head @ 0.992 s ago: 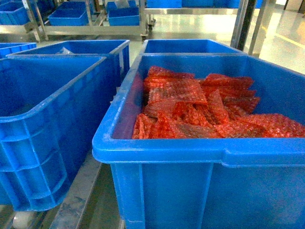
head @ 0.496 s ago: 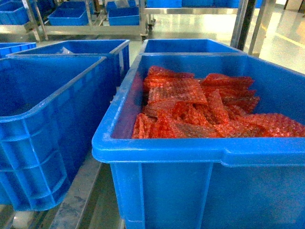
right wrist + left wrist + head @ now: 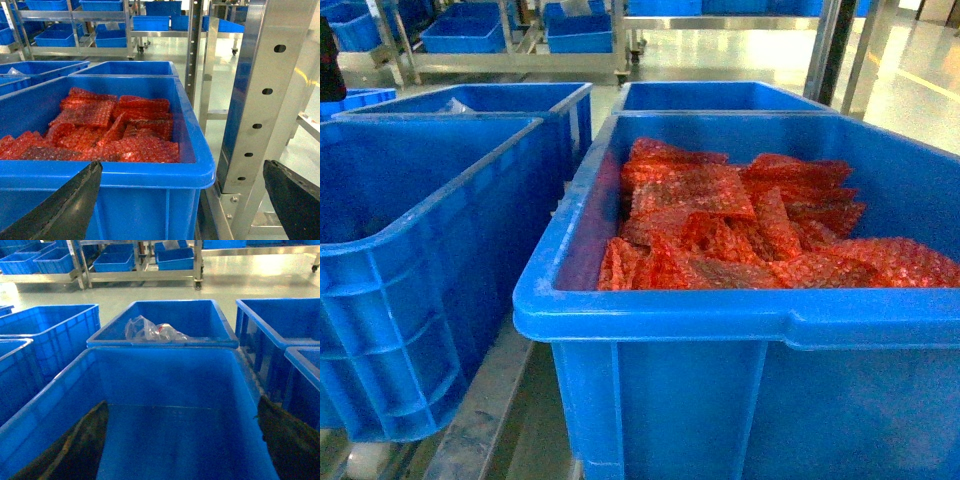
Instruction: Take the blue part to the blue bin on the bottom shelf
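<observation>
No blue part shows in any view. My left gripper point(image 3: 182, 442) is open and holds nothing; it hangs over an empty blue bin point(image 3: 165, 385), the left bin point(image 3: 410, 230) in the head view. My right gripper point(image 3: 180, 200) is also open and holds nothing, in front of a blue bin point(image 3: 105, 175) filled with red bubble-wrap packets point(image 3: 110, 130), the big near bin point(image 3: 740, 330) in the head view. The bins stand on the bottom shelf, whose steel rail point(image 3: 485, 410) runs between them and whose riveted corner point(image 3: 227, 207) shows at the right. Part of my left gripper appears in the head view.
A perforated steel upright point(image 3: 260, 100) stands just right of the packet bin. Behind the empty bin is another blue bin point(image 3: 165, 315) holding clear plastic bags point(image 3: 152, 331). More blue bins flank it, and racks with blue trays point(image 3: 470, 35) line the far floor. Part of my left gripper is at the head view's left edge.
Part of my left gripper has come into the head view at its upper left edge. The bins and packets have not moved.
</observation>
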